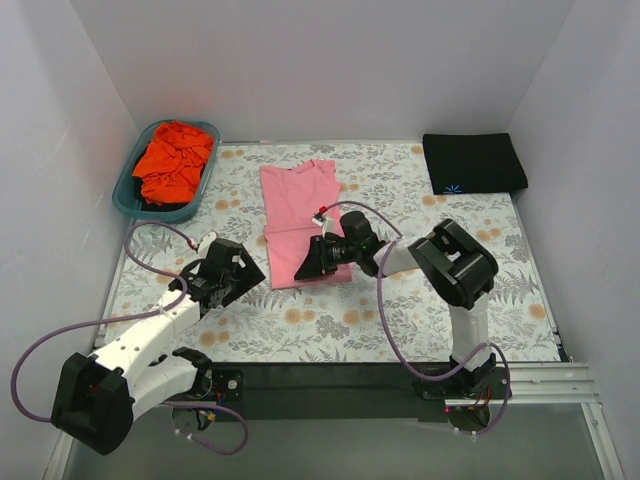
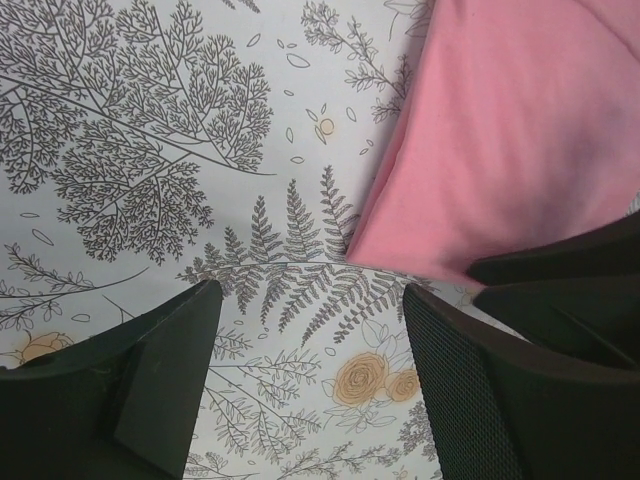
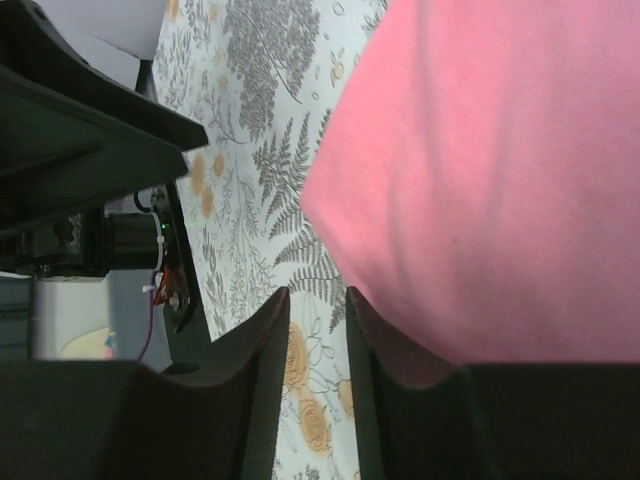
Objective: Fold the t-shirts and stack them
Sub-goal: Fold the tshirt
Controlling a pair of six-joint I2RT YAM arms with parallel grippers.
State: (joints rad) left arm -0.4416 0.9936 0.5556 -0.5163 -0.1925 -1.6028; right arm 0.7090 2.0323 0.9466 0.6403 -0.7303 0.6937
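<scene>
With the black tee (image 1: 474,163) folded at the far right corner and the orange tee (image 1: 173,160) waiting in the basket (image 1: 128,193) far left, the half-folded pink tee (image 1: 300,218) lay mid-table, the right gripper (image 1: 312,262) nearly closed at its near edge, seemingly holding nothing, and the left gripper (image 1: 243,270) spread open beside it.

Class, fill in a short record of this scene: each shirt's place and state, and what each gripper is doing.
pink tee: flat on the table's middle, partly folded
black tee: folded, far right corner
orange tee: crumpled in the basket
left gripper: open, off the pink tee's near left corner
right gripper: fingers nearly closed at the pink tee's near edge; grip on it unclear
</scene>
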